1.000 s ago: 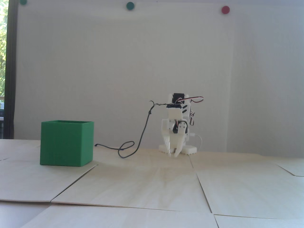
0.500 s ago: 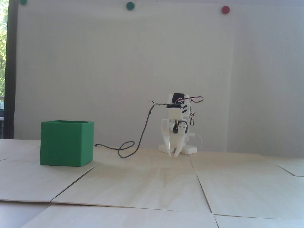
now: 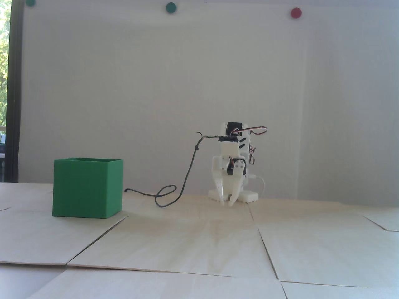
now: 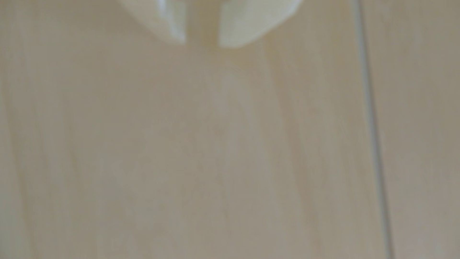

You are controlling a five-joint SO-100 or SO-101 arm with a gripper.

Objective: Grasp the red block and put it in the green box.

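Observation:
The green box (image 3: 84, 188) stands on the light wooden table at the left of the fixed view, its open rim facing up. The red block shows in neither view. The white arm (image 3: 233, 155) sits folded low at the back of the table, well to the right of the box. My gripper (image 3: 228, 204) points down with its tips just above the table. In the wrist view my gripper (image 4: 202, 44) enters from the top edge, blurred. A narrow gap separates the two fingertips, and only bare wood shows between them.
A black cable (image 3: 166, 196) loops on the table between the box and the arm. The table is made of wooden panels with seams (image 3: 265, 243); one seam (image 4: 371, 124) runs down the right of the wrist view. Coloured dots (image 3: 295, 12) are stuck on the wall.

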